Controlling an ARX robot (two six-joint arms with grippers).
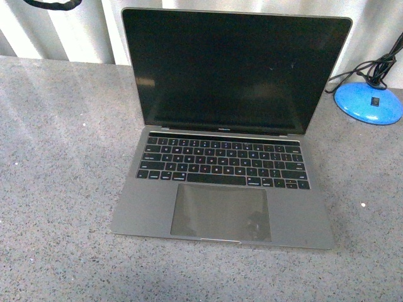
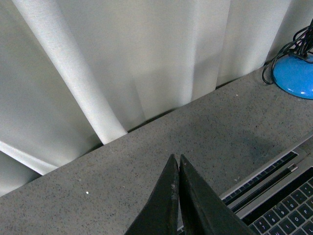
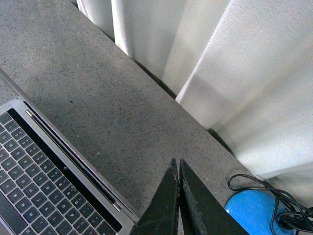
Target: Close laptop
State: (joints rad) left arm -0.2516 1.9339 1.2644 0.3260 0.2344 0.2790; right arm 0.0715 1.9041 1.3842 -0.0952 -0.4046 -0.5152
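- Laptop (image 1: 227,157) sits in the middle of the speckled grey countertop (image 1: 56,189), lid fully up and leaning slightly back, dark screen facing me, keyboard and trackpad bare.
- Closing has not begun as far as I can judge; only a bit of my left arm shows in the front view.
- My left gripper (image 2: 177,159) has its fingers pressed together on nothing, above the counter near the laptop's back left corner.
- My right gripper (image 3: 176,161) is likewise pinched together and empty, near the back right corner, with the blue lamp base (image 3: 254,210) just beside it.
- First risk: the lid's top edge is thin, and closed fingertips could skid off it, scraping the glossy screen.
- Second risk: pushing low on the lid or too briskly could slide the whole machine toward me across the smooth stone instead of turning the hinge.
- Third risk: the black cable (image 1: 378,66) on the lamp base lies close to the right arm's side, so a wide swing could snag it and drag the base into the laptop.
- Fourth risk: following the lid all the way down could trap a fingertip against the keys, or let the lid slam.
- The white curtain (image 1: 69,31) hangs close behind, leaving little room to get behind the lid.
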